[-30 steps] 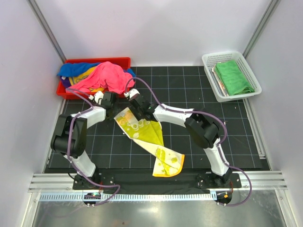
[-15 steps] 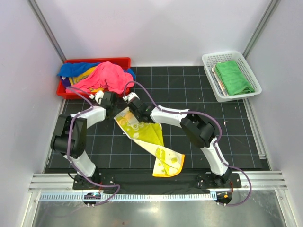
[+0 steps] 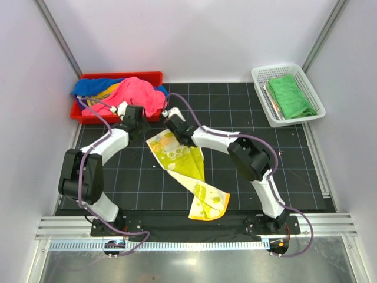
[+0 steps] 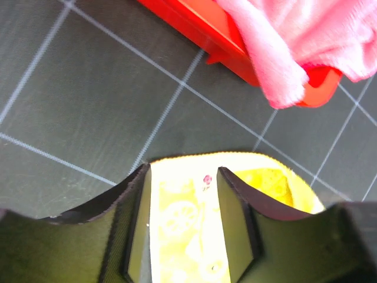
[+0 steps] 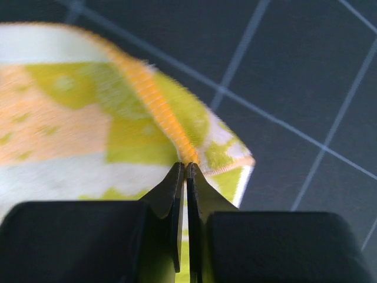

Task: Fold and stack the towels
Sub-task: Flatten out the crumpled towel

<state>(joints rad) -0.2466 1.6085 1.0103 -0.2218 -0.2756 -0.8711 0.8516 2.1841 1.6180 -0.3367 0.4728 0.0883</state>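
Note:
A yellow-and-white printed towel (image 3: 184, 166) lies half-spread on the black mat, its lower end bunched near the front. My right gripper (image 3: 178, 134) is shut on its orange-hemmed far edge (image 5: 171, 132), near a corner; the hem runs straight into the closed tips (image 5: 187, 166). My left gripper (image 3: 139, 126) hovers open over the towel's far left corner, and the cloth (image 4: 182, 218) shows beneath and between the spread fingers (image 4: 139, 206). More towels, pink (image 3: 132, 94) and blue (image 3: 94, 85), are heaped in the red tray (image 3: 118, 76). A folded green towel (image 3: 290, 95) lies in the white basket (image 3: 259, 73).
The red tray (image 4: 194, 23) sits just beyond my left gripper, with the pink towel (image 4: 294, 41) hanging over its rim. The basket stands at the back right. White walls enclose the mat on three sides.
My right gripper has closed on the towel's hem. My left gripper has opened and drawn back toward the red tray. The towel's far end now lies flatter.

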